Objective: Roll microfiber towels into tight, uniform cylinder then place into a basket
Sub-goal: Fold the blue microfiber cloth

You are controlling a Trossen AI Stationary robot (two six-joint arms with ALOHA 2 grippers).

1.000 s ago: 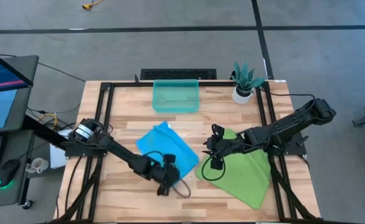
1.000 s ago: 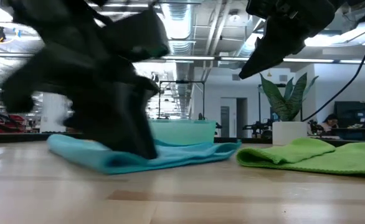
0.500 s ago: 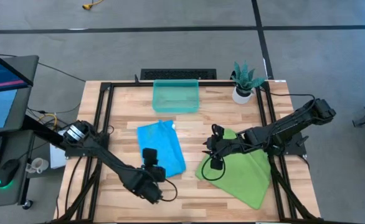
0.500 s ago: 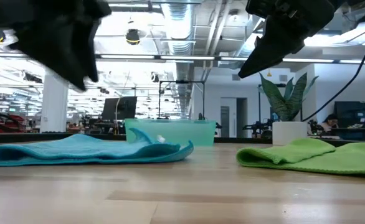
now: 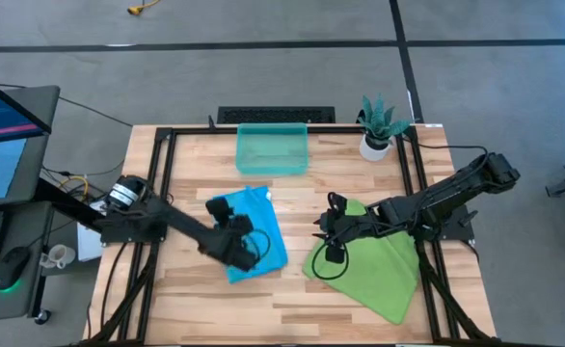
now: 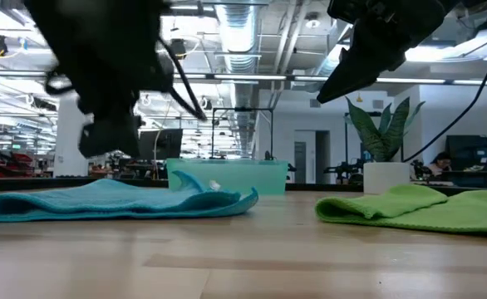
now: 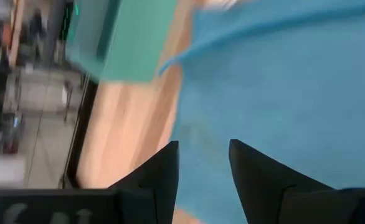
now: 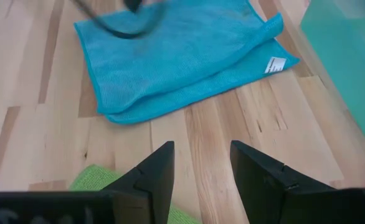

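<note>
The blue towel lies folded over on the wooden worktop, left of the frame's centre in the high view, unrolled and slack. In the right wrist view it shows as a doubled sheet with a small white tag at one corner. In the low view it spreads flat along the left, with one corner curling up in front of the basket.

The green towel lies spread, also unrolled, at the lower right of the high view, well apart from the blue one; in the low view it runs along the right edge.

The basket stands empty near the top middle of the worktop in the high view, just above the blue towel, and appears behind it in the low view.

The left gripper hangs over the upper left part of the blue towel, clear of the cloth in the low view; in its own wrist view the fingers stand apart with nothing between them. The right gripper hovers at the upper left edge of the green towel, released as well, its fingers parted over bare wood.

A white pot with a green plant stands at the upper right corner of the worktop.
</note>
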